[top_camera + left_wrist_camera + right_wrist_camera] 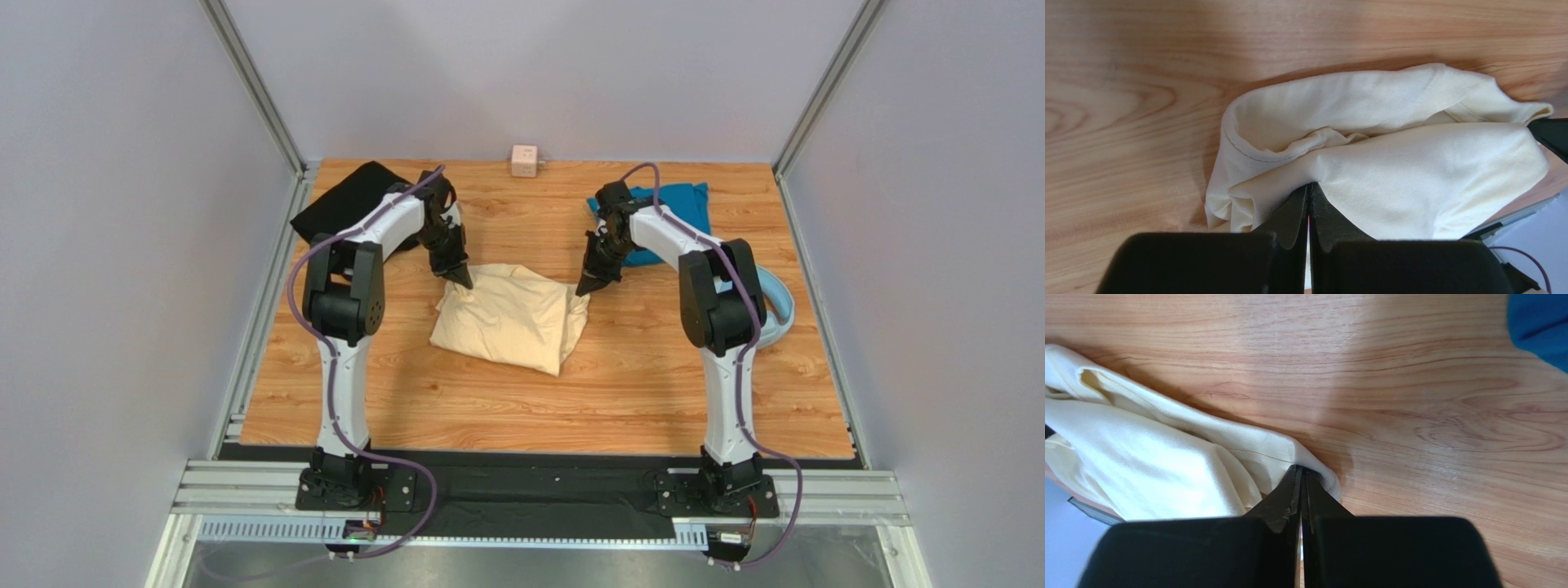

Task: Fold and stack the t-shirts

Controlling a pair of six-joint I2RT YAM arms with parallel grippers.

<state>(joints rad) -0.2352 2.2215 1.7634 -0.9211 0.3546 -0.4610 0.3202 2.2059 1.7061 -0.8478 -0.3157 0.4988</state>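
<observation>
The pale cream-yellow t-shirt (509, 316) lies partly folded and bunched at the table's middle. My left gripper (460, 279) is shut on its far left corner, the cloth (1413, 177) puckering at the tips of the left gripper (1309, 185). My right gripper (581, 289) is shut on its far right corner. In the right wrist view the hem (1155, 465) wraps the tips of the right gripper (1300, 470). The teal blue t-shirt (669, 214) lies folded at the back right, behind the right arm. The black t-shirt (350, 196) lies at the back left corner.
A small pink cube (525, 161) stands at the middle of the table's far edge. Light-blue headphones (779, 306) lie at the right edge, beside the right arm. Grey walls close the table on three sides. Bare wood (552, 404) lies between the cream shirt and the arm bases.
</observation>
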